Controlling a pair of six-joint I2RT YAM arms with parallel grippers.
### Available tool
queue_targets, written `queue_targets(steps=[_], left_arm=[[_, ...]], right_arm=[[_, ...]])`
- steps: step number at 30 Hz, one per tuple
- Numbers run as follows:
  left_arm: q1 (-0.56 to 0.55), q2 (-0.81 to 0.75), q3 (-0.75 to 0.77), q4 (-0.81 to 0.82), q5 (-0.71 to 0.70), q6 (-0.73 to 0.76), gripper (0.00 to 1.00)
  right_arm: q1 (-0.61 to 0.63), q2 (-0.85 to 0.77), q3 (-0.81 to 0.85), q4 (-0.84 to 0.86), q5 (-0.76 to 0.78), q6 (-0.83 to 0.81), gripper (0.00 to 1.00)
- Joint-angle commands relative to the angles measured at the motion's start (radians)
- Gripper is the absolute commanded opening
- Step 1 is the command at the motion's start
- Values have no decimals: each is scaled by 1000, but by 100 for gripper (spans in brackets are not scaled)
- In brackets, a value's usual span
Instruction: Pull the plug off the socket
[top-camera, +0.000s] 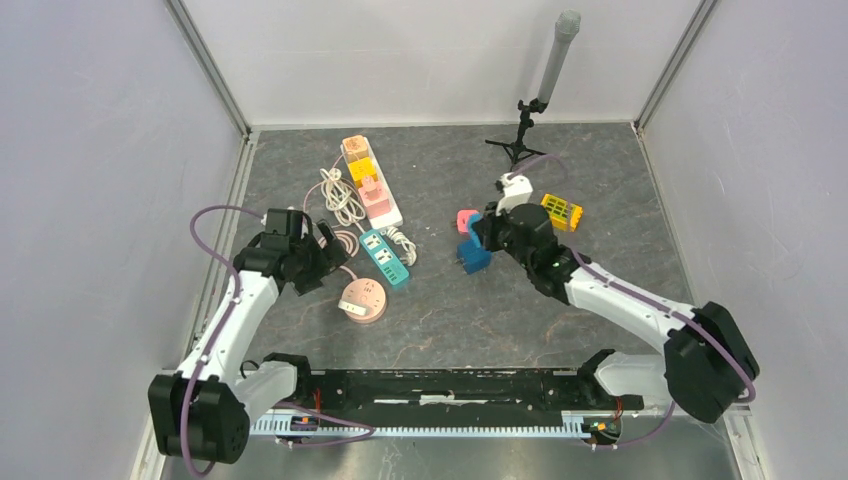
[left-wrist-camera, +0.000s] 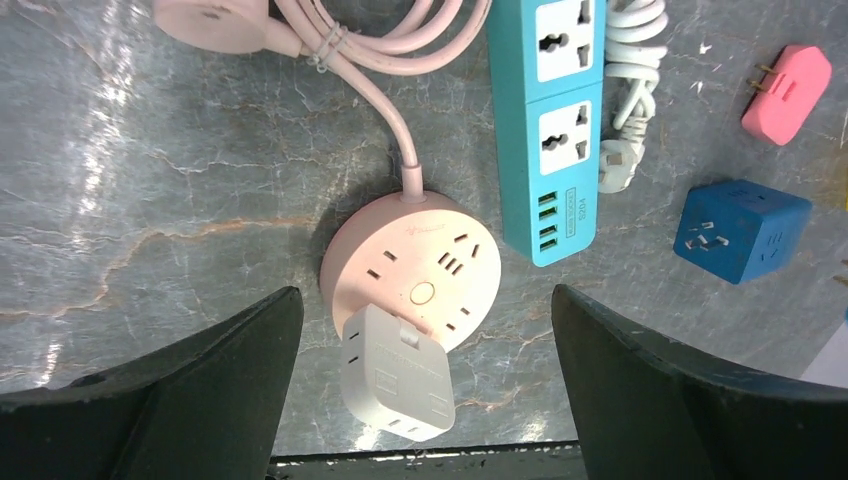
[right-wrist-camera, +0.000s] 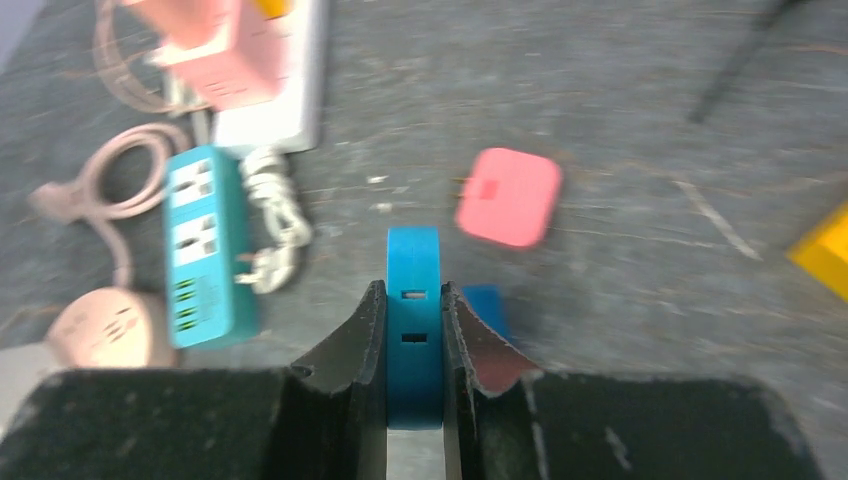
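A round pink socket (top-camera: 366, 296) lies left of centre with a white square plug (top-camera: 352, 308) stuck in its near edge. In the left wrist view the white plug (left-wrist-camera: 395, 375) sits on the pink socket (left-wrist-camera: 415, 255), between my open fingers. My left gripper (top-camera: 325, 265) (left-wrist-camera: 425, 298) is open and touches nothing. My right gripper (top-camera: 478, 232) (right-wrist-camera: 413, 290) is shut on a flat blue plug (right-wrist-camera: 413, 320), held just above a blue cube socket (top-camera: 473, 260) (left-wrist-camera: 740, 230). The image is blurred there.
A teal power strip (top-camera: 386, 257) (left-wrist-camera: 560, 120) and a white strip with coloured adapters (top-camera: 372, 185) lie behind the pink socket, with coiled cords. A pink plug (top-camera: 466, 219) (right-wrist-camera: 508, 197), a yellow adapter (top-camera: 561, 211) and a small tripod (top-camera: 518, 140) stand to the right.
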Motion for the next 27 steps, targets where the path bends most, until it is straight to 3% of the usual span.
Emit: queue_targets(steps=[1, 6, 10, 18, 27], left_arm=[[2, -60, 43, -26, -41, 102, 100], [3, -66, 50, -33, -37, 136, 100], [2, -45, 49, -27, -39, 149, 100], [2, -28, 31, -20, -29, 146, 100], [3, -47, 19, -17, -67, 122, 100]], right_arm=[[-89, -72, -24, -80, 91, -66, 0], [-234, -76, -84, -74, -14, -43, 0], [-374, -38, -147, 49, -313, -35, 0], [-565, 100, -256, 339, -698, 129, 3], [-631, 193, -281, 313, -639, 112, 31]])
